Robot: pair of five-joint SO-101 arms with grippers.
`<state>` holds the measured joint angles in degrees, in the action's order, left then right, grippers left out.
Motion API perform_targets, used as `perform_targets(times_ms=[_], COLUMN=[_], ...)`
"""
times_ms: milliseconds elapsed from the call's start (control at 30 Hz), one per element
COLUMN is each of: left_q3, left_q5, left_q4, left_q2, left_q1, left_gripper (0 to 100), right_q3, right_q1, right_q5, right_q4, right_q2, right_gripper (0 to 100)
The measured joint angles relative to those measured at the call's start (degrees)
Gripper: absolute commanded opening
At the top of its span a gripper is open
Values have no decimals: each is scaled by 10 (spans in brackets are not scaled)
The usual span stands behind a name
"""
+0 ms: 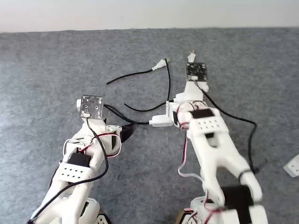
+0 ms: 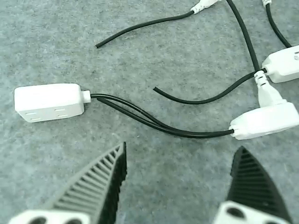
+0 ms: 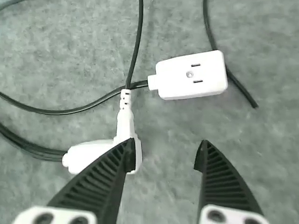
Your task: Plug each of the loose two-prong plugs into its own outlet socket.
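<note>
Ahead of the left gripper [image 2: 182, 148], its black ridged jaws spread wide and empty, a white plastic outlet block [image 2: 46, 101] lies off one fingertip. Its twin black cords [image 2: 140, 119] run to a second white outlet [image 2: 266, 122] past the other tip, with a white two-prong plug [image 2: 267, 91] stuck into it. The right gripper [image 3: 167, 141] is likewise parted and holds nothing, a face-up white socket block [image 3: 191, 74] just beyond its tips, while a loose white plug on a black cord [image 1: 161, 64] lies well beyond both.

The table cover [image 1: 42, 70] is seen as mottled grey & the cords [image 2: 140, 119] as black. The outlet sockets [image 3: 191, 74] and plugs [image 3: 125, 116] are finished in white. The left gripper [image 2: 182, 149] and right gripper [image 3: 166, 142] are fitted w/ ribbed black fingers [image 2: 110, 172] on white bases, and the white arms [image 1: 212, 140] are threaded w/ red & black wires [image 1: 186, 144].
</note>
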<state>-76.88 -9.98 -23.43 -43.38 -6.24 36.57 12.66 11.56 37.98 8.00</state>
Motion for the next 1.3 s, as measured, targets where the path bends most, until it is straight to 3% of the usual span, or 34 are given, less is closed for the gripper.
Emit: perform_targets(times_ms=[267, 767, 833, 933, 1300], left_q3=[0, 0, 0, 0, 0], left_q5=[0, 0, 0, 0, 0], left_q4=[0, 0, 0, 0, 0], left_q2=[0, 0, 0, 0, 0], left_q1=[4, 4, 4, 4, 4], left_gripper=[338, 338, 338, 338, 338], right_q3=[-41, -64, -71, -73, -85], right_q1=[45, 45, 45, 46, 38], right_q5=[1, 1, 1, 1, -27], right_q4=[-35, -81, -81, -81, -39], right_q2=[-69, -150, -156, -157, -163], right_gripper=[188, 185, 151, 5, 8])
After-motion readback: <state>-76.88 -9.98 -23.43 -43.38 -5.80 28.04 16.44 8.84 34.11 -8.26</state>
